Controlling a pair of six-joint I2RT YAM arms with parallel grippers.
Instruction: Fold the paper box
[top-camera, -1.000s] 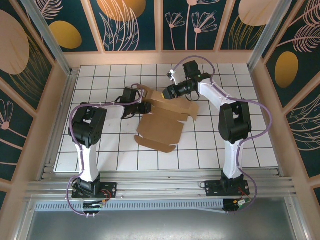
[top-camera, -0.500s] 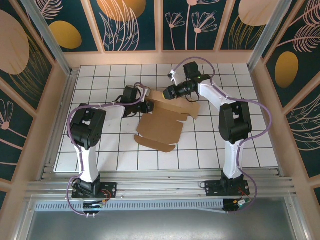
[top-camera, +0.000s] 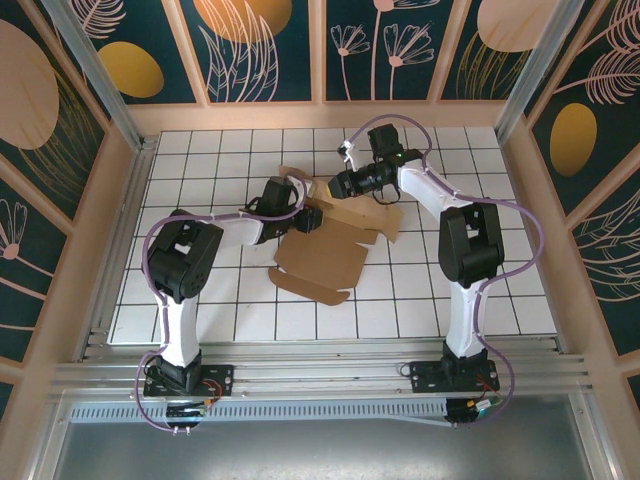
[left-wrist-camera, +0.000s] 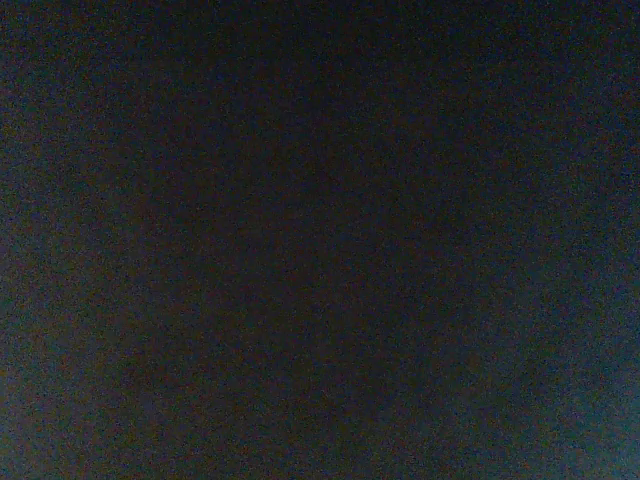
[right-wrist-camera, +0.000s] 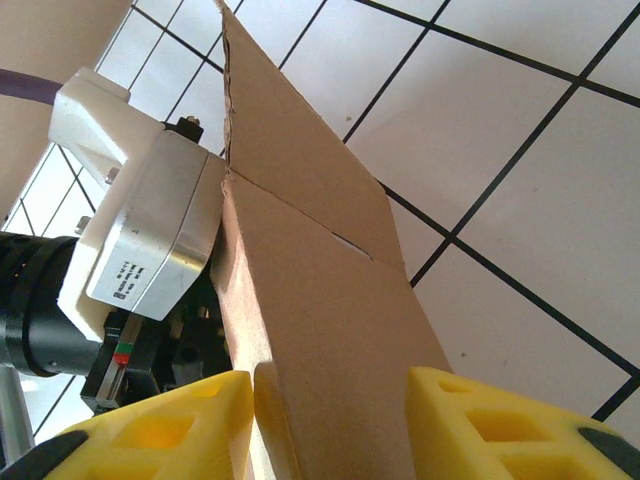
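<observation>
Cardboard flap of the paper box (top-camera: 322, 258), lying near the middle of the table (top-camera: 200, 300) toward its far edge, stands inside my right claw (right-wrist-camera: 330, 375) beside my left claw (top-camera: 310, 217), pinched or not I cannot tell for either, so uneven pushing may buckle it off-crease.

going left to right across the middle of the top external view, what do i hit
left arm's black elbow joint → brown die-cut cardboard paper box → right arm's black elbow joint
</observation>
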